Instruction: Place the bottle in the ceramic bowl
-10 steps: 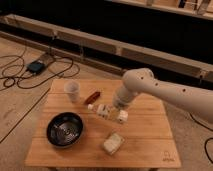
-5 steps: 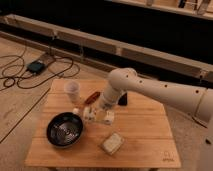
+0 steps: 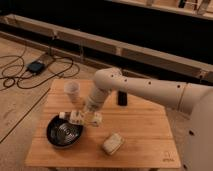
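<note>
The ceramic bowl (image 3: 64, 133) is dark and glossy with rings inside, and sits at the front left of the wooden table. My gripper (image 3: 83, 119) hangs just over the bowl's right rim at the end of the white arm. It is shut on the bottle (image 3: 70, 117), a small pale bottle held crosswise. The bottle's white cap end (image 3: 62, 115) points left over the bowl's back rim. The bottle is above the bowl, not resting in it.
A white cup (image 3: 72, 90) stands at the back left of the table (image 3: 145, 130). A beige block (image 3: 113, 143) lies front centre, right of the bowl. A small dark object (image 3: 121, 98) lies behind the arm. Cables and a box (image 3: 35, 66) lie on the floor at left.
The arm has swung left and forward with the bottle, from the table's middle to above the bowl's right rim. Bowl, cup and block have not moved.
</note>
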You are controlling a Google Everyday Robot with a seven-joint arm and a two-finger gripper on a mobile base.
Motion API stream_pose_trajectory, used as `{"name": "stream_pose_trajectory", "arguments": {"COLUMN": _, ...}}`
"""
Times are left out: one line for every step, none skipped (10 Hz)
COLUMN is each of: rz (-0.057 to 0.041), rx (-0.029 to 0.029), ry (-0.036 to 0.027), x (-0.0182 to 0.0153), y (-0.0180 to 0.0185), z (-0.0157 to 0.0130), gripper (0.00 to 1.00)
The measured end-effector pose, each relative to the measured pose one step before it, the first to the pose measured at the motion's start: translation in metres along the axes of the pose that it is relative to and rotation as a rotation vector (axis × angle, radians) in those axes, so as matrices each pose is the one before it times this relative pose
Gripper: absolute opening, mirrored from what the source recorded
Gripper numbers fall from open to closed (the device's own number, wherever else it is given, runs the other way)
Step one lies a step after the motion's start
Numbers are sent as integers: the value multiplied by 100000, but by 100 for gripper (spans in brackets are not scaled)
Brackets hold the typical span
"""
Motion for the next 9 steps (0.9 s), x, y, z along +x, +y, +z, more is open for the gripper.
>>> {"name": "stream_pose_trajectory", "arguments": {"rz": -1819, "rx": -1369, "ry": 149, "x": -1364, "y": 441, "z": 669, "gripper": 0}}
{"name": "stream_pose_trajectory", "arguments": {"rz": -2096, "rx": -1110, "ry": 543, "x": -1469, "y": 507, "z": 785, "gripper": 0}}
{"name": "stream_pose_trajectory", "arguments": {"rz": -1419, "rx": -360, "ry": 435, "x": -1000, "y": 319, "z": 468, "gripper": 0}}
{"name": "stream_pose_trajectory", "arguments": {"rz": -2167, "rx": -665, "ry": 556, "x": -1424, "y": 530, "z": 689, "gripper": 0}}
{"name": "stream_pose_trajectory", "arguments": {"rz": -1710, "rx": -440, "ry": 76, "x": -1201, "y": 444, "z": 408, "gripper": 0}}
{"name": "stream_pose_trajectory", "arguments": {"rz": -1841, "rx": -257, "ry": -407, "x": -1382, "y": 458, "z": 386, "gripper": 0}}
{"name": "stream_pose_trajectory", "arguments": {"rz": -1299, "rx": -71, "ry": -766, "x": -1052, "y": 286, "z": 238, "gripper": 2}}
{"name": "stream_pose_trajectory", "arguments": {"rz": -1568, "rx": 68, "ry": -1532, "x": -1396, "y": 280, "z": 273, "gripper": 12}}
{"name": "stream_pose_trajectory", "arguments": {"rz": -805, "rx": 5, "ry": -1048, "x": -958, "y": 177, "z": 189, "gripper": 22}}
